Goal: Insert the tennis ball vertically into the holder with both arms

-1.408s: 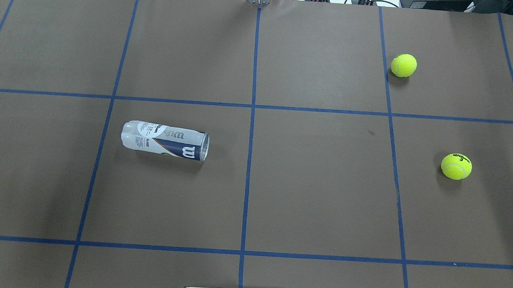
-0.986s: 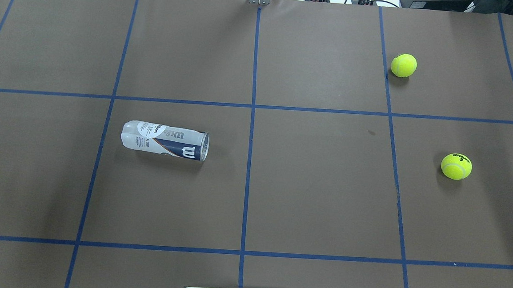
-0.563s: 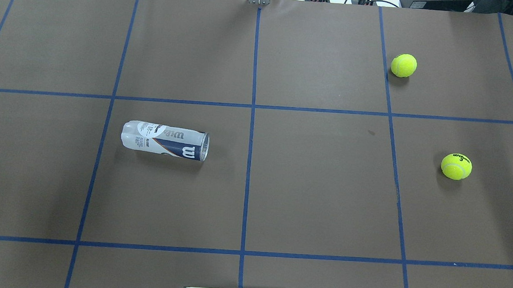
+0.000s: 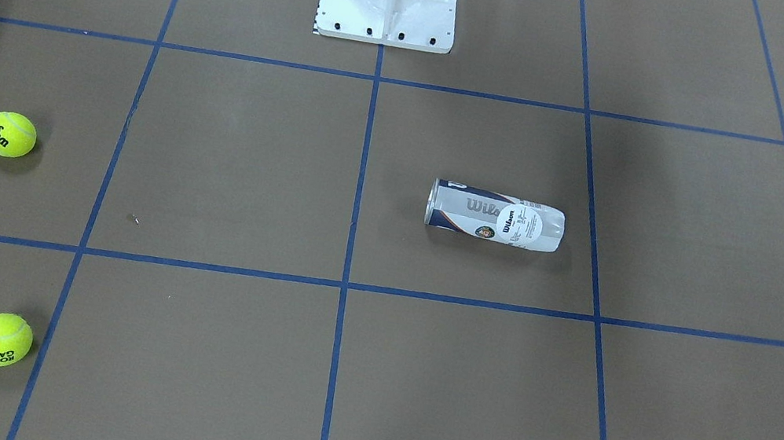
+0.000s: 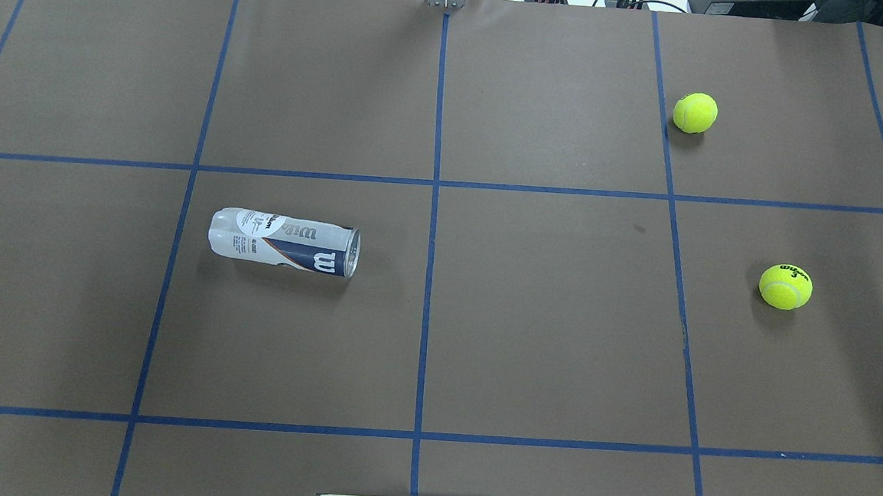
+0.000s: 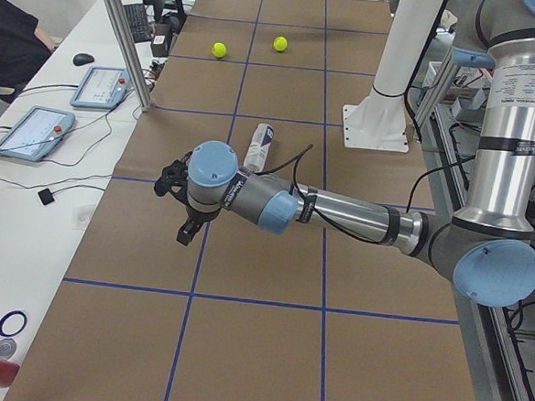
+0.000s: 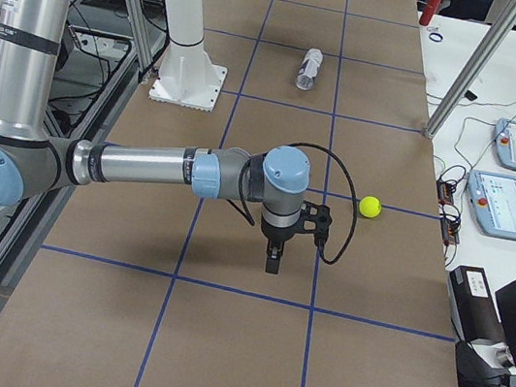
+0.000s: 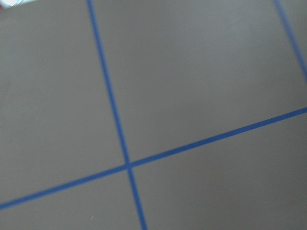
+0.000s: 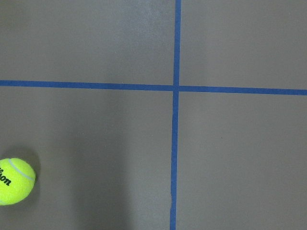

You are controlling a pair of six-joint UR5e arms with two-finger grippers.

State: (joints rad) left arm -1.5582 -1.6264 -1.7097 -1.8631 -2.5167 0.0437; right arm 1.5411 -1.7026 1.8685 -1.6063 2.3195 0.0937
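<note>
Task not started: clear plastic cylindrical Wilson can (image 5: 285, 241) lies on its side. Yellow-green tennis ball (image 5: 785, 287) and second ball (image 5: 695, 113) not grasped. Left black two-finger gripper (image 6: 184, 231) and right gripper (image 7: 272, 258): cannot tell whether jaws apart or together.

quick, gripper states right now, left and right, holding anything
Left black two-finger gripper: cannot tell whether open or shut, seen only from the side; holding nothing.
Right black two-finger gripper: cannot tell either, for the same reason; also holding nothing.

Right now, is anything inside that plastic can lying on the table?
In the holder, no yellow shows at its clear end or metal rim; the label covers its middle, so that part is hidden.
</note>
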